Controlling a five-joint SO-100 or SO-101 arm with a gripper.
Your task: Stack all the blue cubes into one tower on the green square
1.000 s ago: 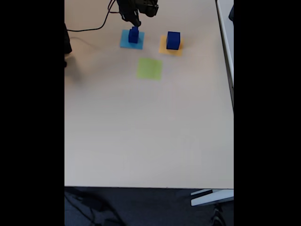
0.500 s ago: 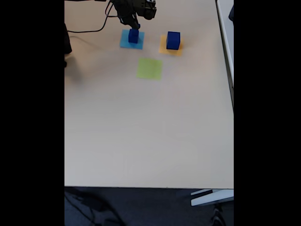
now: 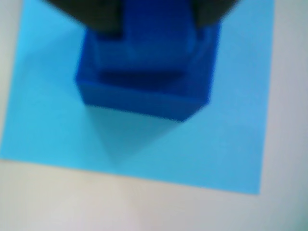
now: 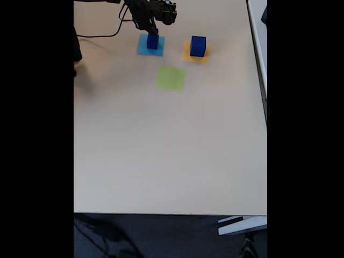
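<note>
Lowered since a second ago, the gripper [image 4: 152, 30] straddles the small cube [image 3: 154, 43] atop a larger one [image 3: 144, 91]; grip unclear, lower cube might topple

Black SO-100-type arm [image 4: 156, 11] at the far edge of a beige table [image 4: 172, 150], fixed view: body dark and blocky w/ a paler grey patch on its right side, detail too small to read. A thin black cable [image 4: 99, 34] trails from the arm's left side across the tabletop in a loose curve. Wrist view: gripper [image 3: 156, 12] seen as two dark, blurred, rounded finger shapes at top edge; no markings or screws can be made out.
</note>
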